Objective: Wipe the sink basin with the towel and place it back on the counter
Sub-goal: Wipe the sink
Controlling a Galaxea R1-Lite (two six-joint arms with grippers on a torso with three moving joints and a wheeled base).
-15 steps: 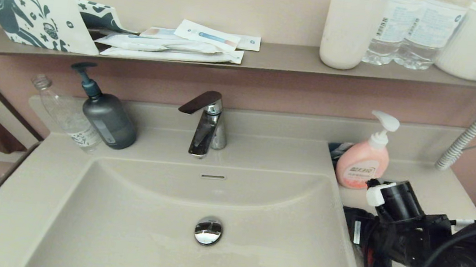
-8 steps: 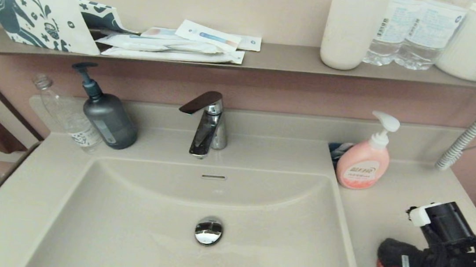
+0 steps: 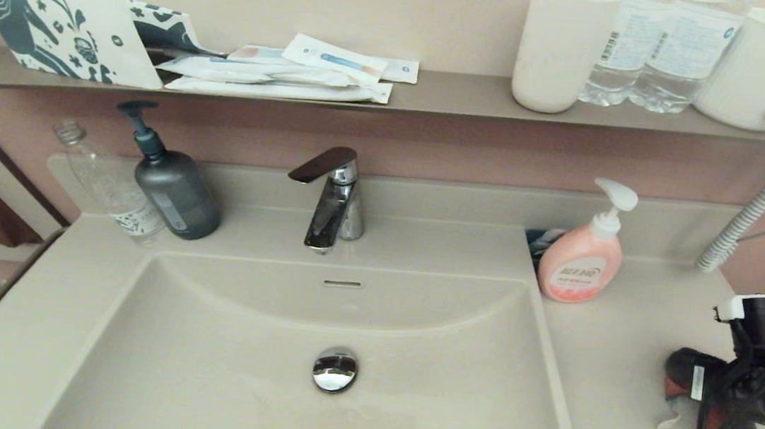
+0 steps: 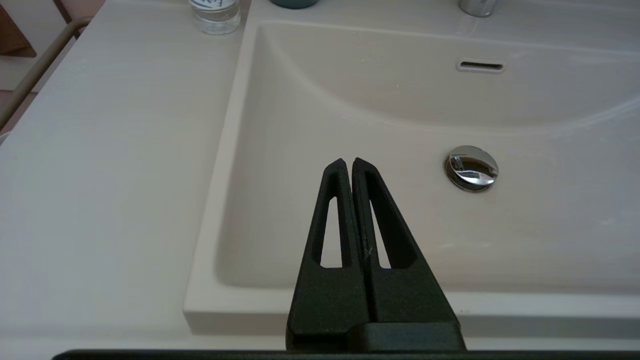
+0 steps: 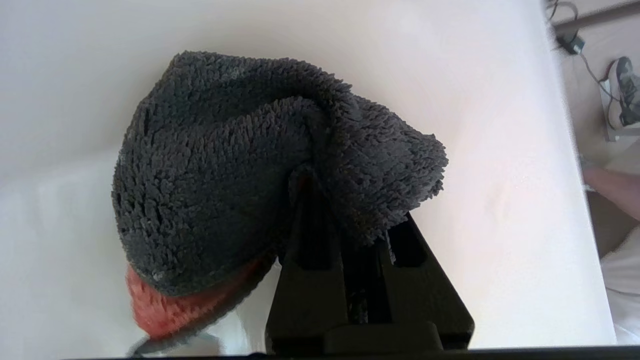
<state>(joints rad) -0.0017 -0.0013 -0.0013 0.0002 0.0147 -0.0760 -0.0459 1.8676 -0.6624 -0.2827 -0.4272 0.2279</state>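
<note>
The towel [image 3: 692,378] is pinched in my right gripper [image 5: 320,200], bunched over the counter [image 3: 617,353] to the right of the basin [image 3: 213,339]. From the head I see its white tag and coral underside; whether it touches the counter I cannot tell. My right wrist view shows mostly the charcoal pile wrapped round my fingers. My left gripper [image 4: 347,162] appears only in its own wrist view, fingers pressed together and empty, over the basin's near left edge, the drain [image 4: 471,168] beyond.

Pink soap bottle [image 3: 582,258], faucet [image 3: 333,199], grey pump bottle [image 3: 172,187].
</note>
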